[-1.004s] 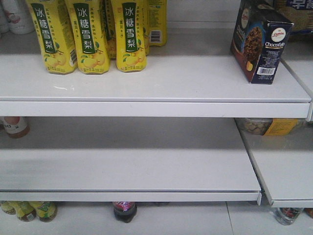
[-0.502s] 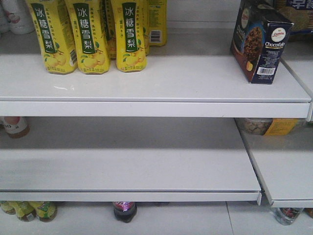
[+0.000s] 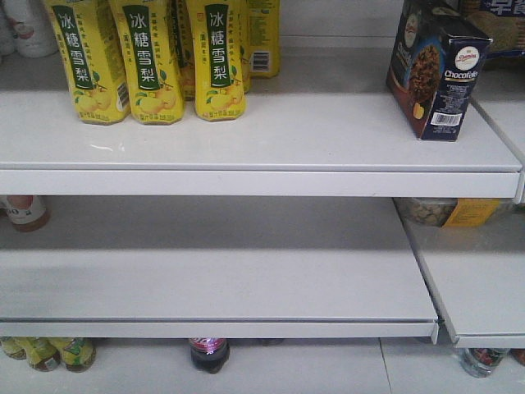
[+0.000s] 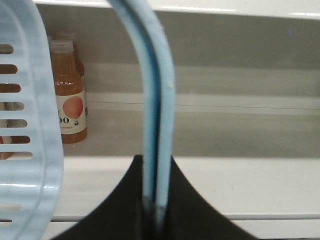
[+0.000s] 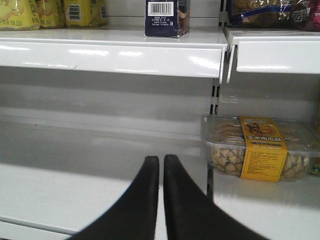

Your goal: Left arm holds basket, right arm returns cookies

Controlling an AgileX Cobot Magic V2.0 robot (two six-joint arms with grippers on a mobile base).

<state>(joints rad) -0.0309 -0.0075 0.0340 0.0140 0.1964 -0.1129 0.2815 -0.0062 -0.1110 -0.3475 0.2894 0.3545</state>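
Front view, cookies: the dark navy cookie carton (image 3: 437, 67) stands upright at the right end of the top shelf (image 3: 246, 139), barcode panel turned toward the camera, nothing touching it
Right wrist view, cookies: the same carton (image 5: 167, 18) sits near the shelf's front edge, high in the picture, well apart from the gripper
Right gripper: the right gripper (image 5: 161, 172) has its two black fingers pressed together with only a thin slit between them, holding nothing, hanging in front of the bare middle shelf (image 5: 75, 165)
Left gripper: the left gripper (image 4: 153, 197) is clamped on the basket handles (image 4: 158, 100), two thin light blue loops rising side by side out of its black wedge
Basket: the light blue basket (image 4: 25, 130) shows its slotted wall at the left edge of the left wrist view
Neighbours on top shelf: yellow pear drink bottles (image 3: 148, 57) stand in a row at the left, well apart from the carton
Lower right: a clear snack tub with a yellow label (image 5: 260, 150) lies on the adjoining shelf just right of the gripper
Behind basket: orange drink bottles (image 4: 69, 95) stand at the shelf back
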